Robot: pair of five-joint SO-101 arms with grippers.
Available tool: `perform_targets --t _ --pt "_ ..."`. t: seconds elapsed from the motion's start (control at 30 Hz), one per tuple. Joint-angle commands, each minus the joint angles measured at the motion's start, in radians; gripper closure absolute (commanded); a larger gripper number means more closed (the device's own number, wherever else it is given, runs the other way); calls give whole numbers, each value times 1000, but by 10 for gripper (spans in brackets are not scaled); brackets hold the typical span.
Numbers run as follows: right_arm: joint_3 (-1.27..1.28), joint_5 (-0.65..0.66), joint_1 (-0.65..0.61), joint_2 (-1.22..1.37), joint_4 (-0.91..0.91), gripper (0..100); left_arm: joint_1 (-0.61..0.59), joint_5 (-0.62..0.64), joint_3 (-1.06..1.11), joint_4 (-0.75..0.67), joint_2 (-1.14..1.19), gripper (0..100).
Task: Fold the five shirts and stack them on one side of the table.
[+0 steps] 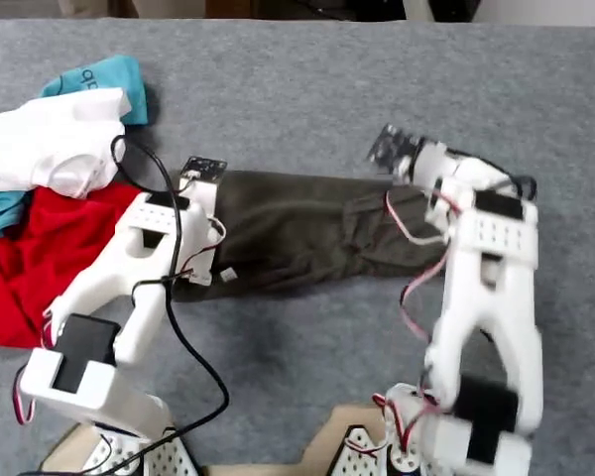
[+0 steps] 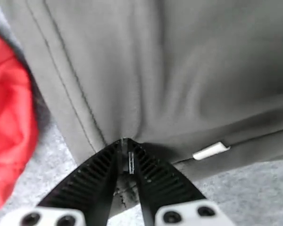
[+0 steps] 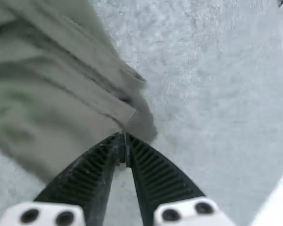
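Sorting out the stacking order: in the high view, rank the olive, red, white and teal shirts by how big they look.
1. Olive shirt.
2. Red shirt and white shirt: close, both cut off at the edge, so unranked.
3. Teal shirt, mostly covered by the white one.

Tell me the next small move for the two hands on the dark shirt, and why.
Probably move the left hand to the far corner of the dark shirt's left end, leaving the shirt flat. The shirt lies as a long narrow band across the table, the left hand is shut on one end, the right is shut empty above the other, and the red shirt lies beside the left end.
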Motion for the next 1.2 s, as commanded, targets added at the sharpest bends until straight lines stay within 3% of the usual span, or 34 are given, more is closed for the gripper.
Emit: perform_targets --t 0.0,0.2,0.37,0.57,0.87,1.17 --pt "-189 -94 10 206 41 982 15 0 -97 15 -1 981" --pt "-404 -155 41 483 124 983 -60 81 -371 74 8 981" --pt "-483 -157 42 590 166 983 -121 164 -516 -68 102 980" --pt "-499 -157 42 627 160 983 -150 140 -652 -173 446 981" --pt "-499 -153 41 622 163 984 -212 133 -1163 126 762 981" --pt "-493 -175 22 423 221 992 -198 133 -1542 463 809 972"
